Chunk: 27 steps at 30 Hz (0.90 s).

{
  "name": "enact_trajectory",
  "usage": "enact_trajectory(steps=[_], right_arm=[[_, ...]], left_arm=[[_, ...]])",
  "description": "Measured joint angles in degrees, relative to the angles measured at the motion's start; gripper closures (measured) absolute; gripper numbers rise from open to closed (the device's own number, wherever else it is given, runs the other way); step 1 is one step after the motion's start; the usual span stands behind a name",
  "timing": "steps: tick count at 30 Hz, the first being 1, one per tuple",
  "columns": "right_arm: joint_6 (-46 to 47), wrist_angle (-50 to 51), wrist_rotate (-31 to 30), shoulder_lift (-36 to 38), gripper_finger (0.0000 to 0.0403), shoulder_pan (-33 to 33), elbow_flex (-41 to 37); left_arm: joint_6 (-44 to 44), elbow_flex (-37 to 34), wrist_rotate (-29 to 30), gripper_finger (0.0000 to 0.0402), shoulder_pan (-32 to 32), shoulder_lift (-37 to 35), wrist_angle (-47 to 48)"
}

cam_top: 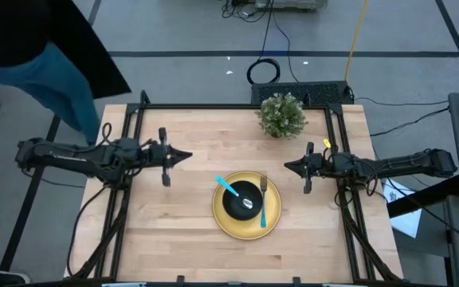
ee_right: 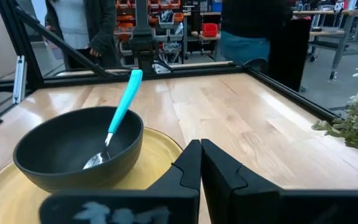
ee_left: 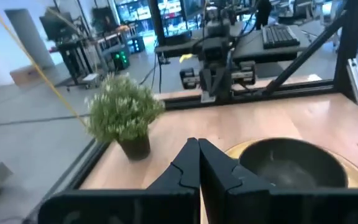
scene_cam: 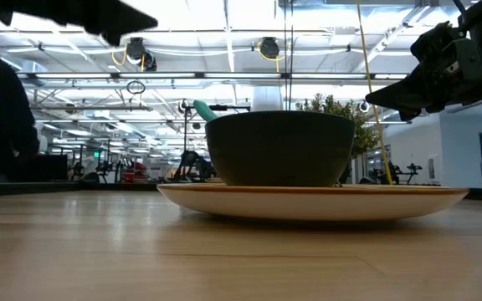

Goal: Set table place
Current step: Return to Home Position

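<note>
Clock bearings are taken from the overhead view, with 12 at the far edge.

1. Table [cam_top: 174,231]: the place setting sits just to the 6 o'clock side of centre.
2. Yellow plate [cam_top: 241,233]: flat on the wood. The black bowl [cam_top: 233,206] stands on it, slightly toward the plate's 12 o'clock side.
3. Spoon [cam_top: 229,189]: its metal end is in the bowl. The turquoise handle leans over the rim at 10 o'clock.
4. Fork [cam_top: 263,209]: lies on the plate at the bowl's 3 o'clock, beside the bowl wall. Tines point to 12, turquoise handle to 6.
5. My left gripper [cam_top: 186,156]: in the air at the plate's 10 o'clock, apart from it. My jaws are closed tip to tip and empty.
6. My right gripper [cam_top: 288,167]: raised at the plate's 2 o'clock, clear of the rim. My jaws are likewise pressed together, holding nothing.
7. Potted plant [cam_top: 281,115]: at the plate's 1 o'clock, near the far edge.
8. A person [cam_top: 54,56] stands off the table's 10 o'clock corner.
</note>
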<state>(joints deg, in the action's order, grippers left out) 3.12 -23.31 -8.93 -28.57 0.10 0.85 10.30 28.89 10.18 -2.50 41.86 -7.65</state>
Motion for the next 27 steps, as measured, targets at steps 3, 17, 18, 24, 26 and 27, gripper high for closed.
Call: enact_trajectory(steps=[3, 17, 18, 24, 26, 27], right_arm=[[0.24, -0.02, 0.00, -0.03, 0.0403, 0.00, 0.01], [1.79, -2.19, 0.15, -0.10, 0.0403, 0.00, -0.01], [1.79, -2.25, 0.15, -0.10, 0.0403, 0.00, -0.01], [0.47, -5.03, 0.66, -0.11, 0.0403, 0.00, 0.00], [-0.87, -6.11, 2.59, -0.11, 0.0403, 0.00, -0.01], [-1.07, -6.54, 3.31, -0.10, 0.0403, 0.00, -0.01]], left_arm=[[-1.75, -3.59, -2.31, 0.0401, 2.59, -0.82, -3.43], [-8.52, -18.57, -22.12, 0.0401, 11.91, -11.79, -12.92], [-9.00, -19.16, -22.22, 0.0401, 11.87, -12.37, -13.27], [-9.32, -23.23, -22.36, 0.0401, 11.76, -15.82, -13.54], [-9.35, -24.43, -22.37, 0.0401, 11.76, -17.49, -13.63], [-9.33, -25.06, -22.68, 0.0401, 11.76, -18.23, -13.74]])
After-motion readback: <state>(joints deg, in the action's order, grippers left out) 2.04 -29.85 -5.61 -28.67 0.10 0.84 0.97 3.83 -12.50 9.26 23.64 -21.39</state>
